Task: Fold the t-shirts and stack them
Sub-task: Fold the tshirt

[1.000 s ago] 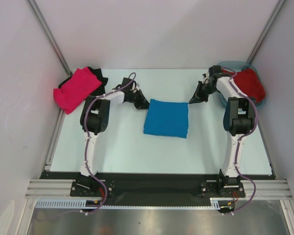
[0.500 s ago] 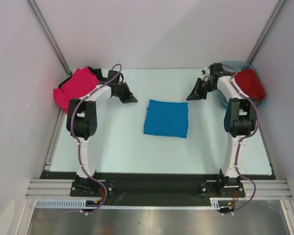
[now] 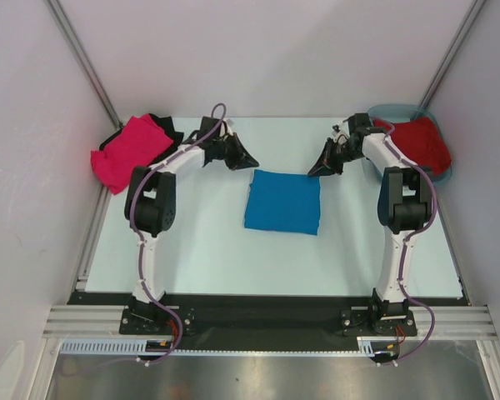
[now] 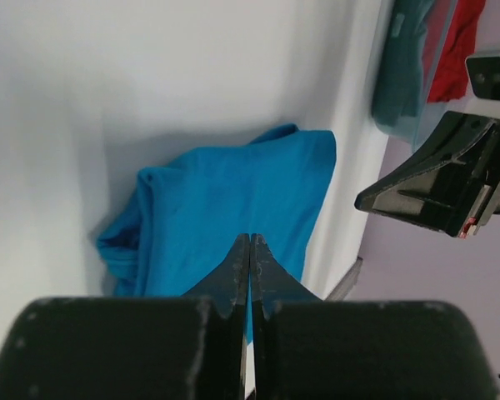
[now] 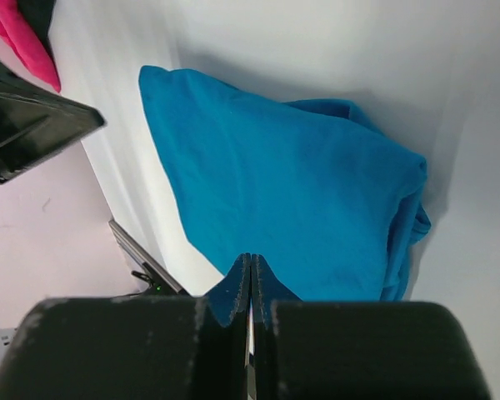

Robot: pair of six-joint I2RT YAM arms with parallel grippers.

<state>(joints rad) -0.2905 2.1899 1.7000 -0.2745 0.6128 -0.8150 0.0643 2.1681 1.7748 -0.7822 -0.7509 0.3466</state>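
Both pinched together, left hand (image 3: pixel 250 162) back beside blue t-shirt (image 3: pixel 283 202), right hand (image 3: pixel 314 171) nearer it

No words, numbers, labels or signs can be read in any of the views.
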